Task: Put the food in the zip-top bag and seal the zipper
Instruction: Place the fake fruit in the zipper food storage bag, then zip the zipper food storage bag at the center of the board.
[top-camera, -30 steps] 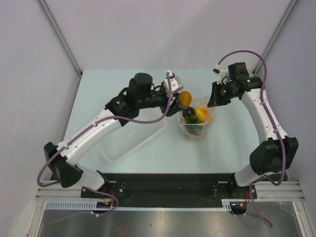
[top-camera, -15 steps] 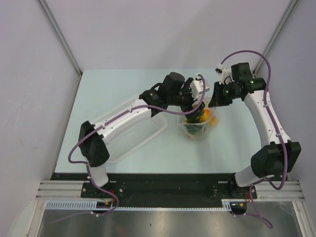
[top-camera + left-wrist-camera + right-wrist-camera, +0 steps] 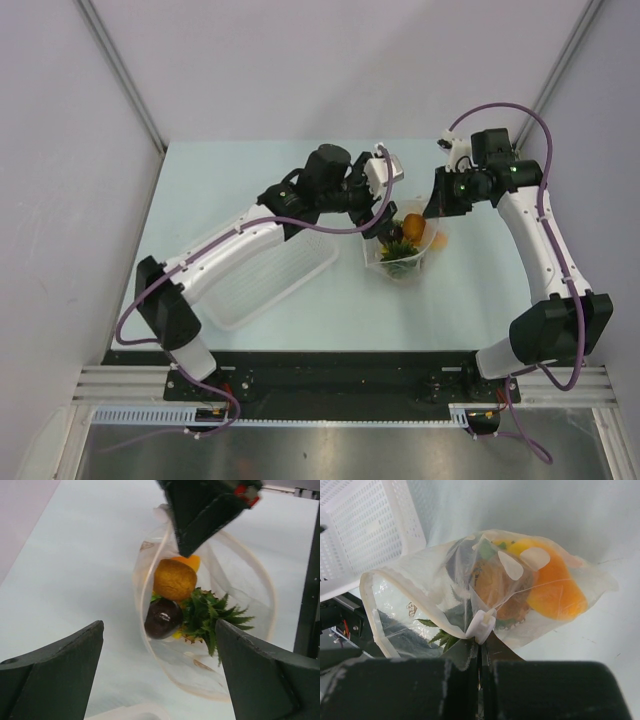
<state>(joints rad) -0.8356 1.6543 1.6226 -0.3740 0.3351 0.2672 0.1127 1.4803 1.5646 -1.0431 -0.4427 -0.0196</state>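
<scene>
The clear dotted zip-top bag (image 3: 405, 250) stands open on the table. It holds an orange round fruit (image 3: 174, 579), a dark brown fruit (image 3: 163, 617) and the pineapple's green crown (image 3: 212, 615). An orange piece (image 3: 555, 592) shows through the bag wall. Only a speck of yellow shows under the crown. My left gripper (image 3: 388, 222) is open and empty, just above and left of the bag mouth, which lies between its fingers (image 3: 159, 680). My right gripper (image 3: 432, 207) is shut on the bag's edge (image 3: 481, 647) beside the white zipper slider (image 3: 483, 622). The zipper strip (image 3: 370, 605) is spread open.
The white perforated basket (image 3: 265, 285) lies left of the bag under my left arm; it also shows in the right wrist view (image 3: 365, 535). The light table (image 3: 470, 290) extends right and in front of the bag. Grey walls stand behind.
My left gripper carried the orange round fruit over the bag and let it go inside. It is now open and has drawn back slightly left. The right gripper kept holding the bag.
</scene>
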